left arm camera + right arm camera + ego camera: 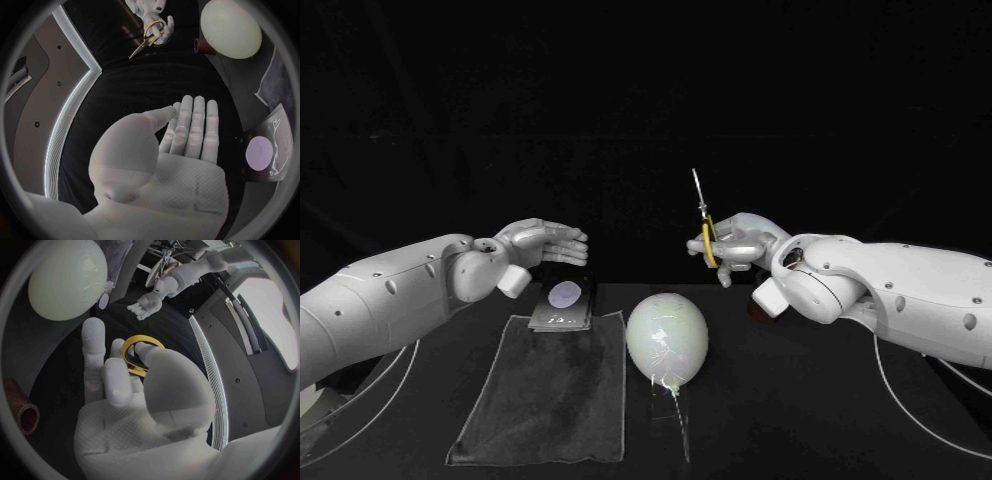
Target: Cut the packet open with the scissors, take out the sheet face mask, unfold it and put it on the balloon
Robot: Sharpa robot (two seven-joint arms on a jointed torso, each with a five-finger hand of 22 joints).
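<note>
Clearly the right hand (733, 243) is wrapped around the yellow-handled scissors (702, 215), fingers through the loops, holding them raised above the tabletop (790, 400) with the blades together and pointing upward. The left hand (542, 243) holds nothing: its fingers are stretched out straight, side by side, palm open (the left wrist view shows this plainly), and it hovers near the far end of the packet (564, 300) without touching it. The packet, dark with a pale oval on its face, lies unopened at the far edge of a grey cloth (538, 400) spread flat on the tabletop. Just beside the cloth's right edge rests the pale balloon (665, 335), knot end toward the robot, between the two hands. A short brown tube (203, 46) sits close by the balloon.
</note>
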